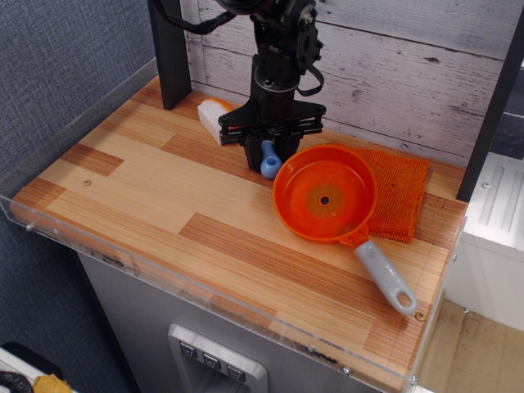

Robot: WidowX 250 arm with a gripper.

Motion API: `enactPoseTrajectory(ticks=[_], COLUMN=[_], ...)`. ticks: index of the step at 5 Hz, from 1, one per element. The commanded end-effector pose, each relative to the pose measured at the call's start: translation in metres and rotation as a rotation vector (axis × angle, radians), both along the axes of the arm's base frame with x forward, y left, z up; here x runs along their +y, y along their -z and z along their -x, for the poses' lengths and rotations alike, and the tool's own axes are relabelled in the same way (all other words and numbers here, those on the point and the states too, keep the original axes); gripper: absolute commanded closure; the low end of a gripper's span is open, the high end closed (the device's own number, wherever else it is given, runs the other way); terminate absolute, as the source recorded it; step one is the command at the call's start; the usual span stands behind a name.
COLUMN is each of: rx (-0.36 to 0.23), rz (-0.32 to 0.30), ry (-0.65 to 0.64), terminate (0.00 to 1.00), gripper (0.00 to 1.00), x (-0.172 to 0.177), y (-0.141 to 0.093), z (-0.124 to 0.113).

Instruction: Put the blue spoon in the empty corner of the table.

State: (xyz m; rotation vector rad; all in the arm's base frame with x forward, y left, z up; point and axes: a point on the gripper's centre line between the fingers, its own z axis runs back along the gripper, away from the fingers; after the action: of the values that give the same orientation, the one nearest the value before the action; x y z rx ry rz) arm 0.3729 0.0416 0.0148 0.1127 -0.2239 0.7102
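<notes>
- Single view, from above the front of the table (164, 192): the black gripper (271, 157) is down low near the back wall, its fingers standing on either side of the blue spoon (269, 160).
- Only the spoon's light-blue handle shows, poking out below and between the finger tips; the grey bowl is hidden behind the gripper body.
- The fingers are drawn in close around the handle, but whether they actually press on it cannot be told from this angle, as the dark fingers and their shadow merge.
- Just right of the gripper sits the orange pan (325, 195), its rim very near the spoon handle; contact between the two is unclear. The pan's grey handle runs away to the front right.
- Behind and right of the pan lies an orange cloth (401, 188), partly covered by the pan.
- Just left of the gripper, a small white block (213, 119) with an orange top is partly hidden by the gripper's crossbar.
- Well to the gripper's front left is the empty corner (61, 184), bare striped wood with a small screw dot, bounded by the clear acrylic rim.
- The arm above the gripper is cut off by the top edge.
</notes>
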Motion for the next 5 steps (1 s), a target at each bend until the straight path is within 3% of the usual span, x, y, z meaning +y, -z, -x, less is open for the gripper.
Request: enactPoseTrajectory(ticks=[1,2,4,5], rx=[-0.057,-0.088,-0.233,-0.288], rz=[-0.008,0.002,0.0,-0.017], ry=[0.026,0.09,0.225,0.172], terminate=[0.0,0.0,0.0,0.0], gripper=[1.0,1.0,1.0,1.0], x=[-0.002,-0.007,-0.035,-0.027], y=[-0.017,-0.029,-0.096,-0.125], z=[0.002,-0.003,-0.011,0.004])
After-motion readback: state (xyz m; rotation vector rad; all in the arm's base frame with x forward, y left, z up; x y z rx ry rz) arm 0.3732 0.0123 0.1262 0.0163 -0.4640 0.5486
